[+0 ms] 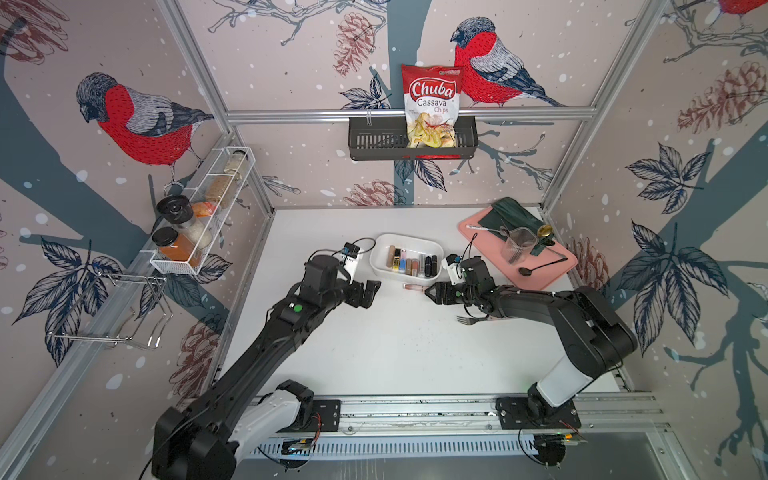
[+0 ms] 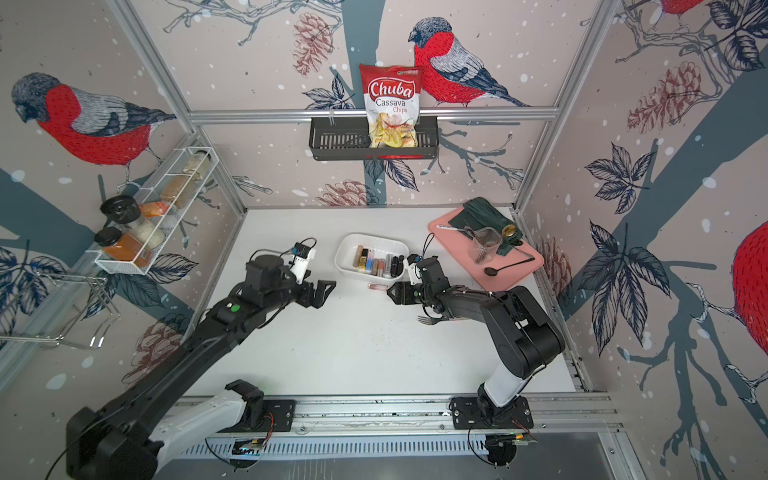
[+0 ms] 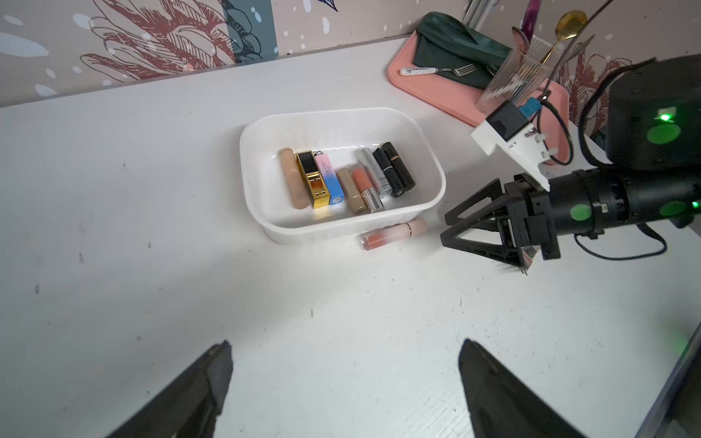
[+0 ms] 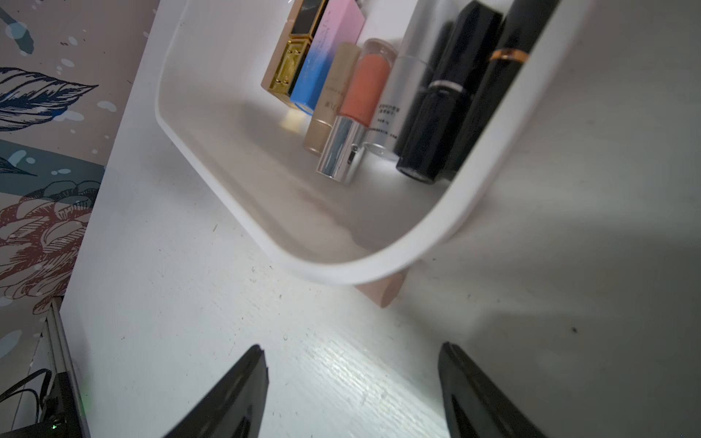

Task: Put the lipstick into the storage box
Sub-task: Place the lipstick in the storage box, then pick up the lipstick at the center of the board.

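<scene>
Right wrist view: loose lipstick (image 4: 383, 294) mostly hidden behind storage box (image 4: 333, 273) rim, only a pink end shows; box itself cut by frame edge. Both top views: fork (image 1: 467, 320) at box's 5 o'clock, handle hidden under right arm (image 1: 523, 301). Labels on boxed tubes (image 1: 409, 262) too small to read there.

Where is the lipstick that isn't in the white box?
In a top view, the lipstick lies on the table beside the box's near wall, just ahead of the right tool.

Storage box (image 3: 303, 232): smooth, seemingly plastic; table (image 3: 151, 227) matt.
</scene>
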Controlling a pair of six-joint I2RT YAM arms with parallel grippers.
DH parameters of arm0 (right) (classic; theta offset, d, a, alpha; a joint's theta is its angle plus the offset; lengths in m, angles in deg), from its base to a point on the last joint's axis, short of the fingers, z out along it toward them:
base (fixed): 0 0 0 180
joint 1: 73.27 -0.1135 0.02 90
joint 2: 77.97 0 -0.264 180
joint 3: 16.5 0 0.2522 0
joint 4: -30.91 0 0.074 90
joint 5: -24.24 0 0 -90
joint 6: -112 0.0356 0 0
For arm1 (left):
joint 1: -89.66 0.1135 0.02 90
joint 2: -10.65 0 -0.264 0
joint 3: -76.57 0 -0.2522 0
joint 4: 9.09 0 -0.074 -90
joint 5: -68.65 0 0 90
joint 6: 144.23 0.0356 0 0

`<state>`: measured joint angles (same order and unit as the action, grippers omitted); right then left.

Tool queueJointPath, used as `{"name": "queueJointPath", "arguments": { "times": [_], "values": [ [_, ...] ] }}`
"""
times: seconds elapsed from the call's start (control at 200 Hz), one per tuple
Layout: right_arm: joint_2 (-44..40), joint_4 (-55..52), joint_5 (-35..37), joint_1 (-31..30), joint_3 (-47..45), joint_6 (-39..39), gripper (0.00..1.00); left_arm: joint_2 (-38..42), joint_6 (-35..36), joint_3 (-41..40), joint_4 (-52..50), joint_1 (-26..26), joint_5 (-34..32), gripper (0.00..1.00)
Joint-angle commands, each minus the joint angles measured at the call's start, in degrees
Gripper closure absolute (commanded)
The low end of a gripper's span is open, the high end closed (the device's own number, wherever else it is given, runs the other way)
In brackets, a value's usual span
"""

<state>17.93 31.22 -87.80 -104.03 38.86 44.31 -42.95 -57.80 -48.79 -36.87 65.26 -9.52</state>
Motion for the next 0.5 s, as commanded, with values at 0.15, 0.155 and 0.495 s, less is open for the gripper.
{"name": "queueJointPath", "arguments": {
  "times": [0.15, 0.155, 0.495],
  "values": [
    [4.53, 2.13, 0.04, -1.33, 2.82, -1.17, 0.25, 2.27, 2.46, -3.86, 6.73, 0.28, 3.49, 0.04],
    [4.59, 2.12, 0.1, -1.37, 2.84, -1.19, 0.25, 2.14, 2.53, -3.78, 6.64, 0.26, 3.61, 0.04],
    [8.4, 2.43, 3.11, -2.71, 4.88, -1.5, 0.25, 0.36, 2.47, -3.75, 5.76, 0.23, 5.48, 0.04]
  ]
}}
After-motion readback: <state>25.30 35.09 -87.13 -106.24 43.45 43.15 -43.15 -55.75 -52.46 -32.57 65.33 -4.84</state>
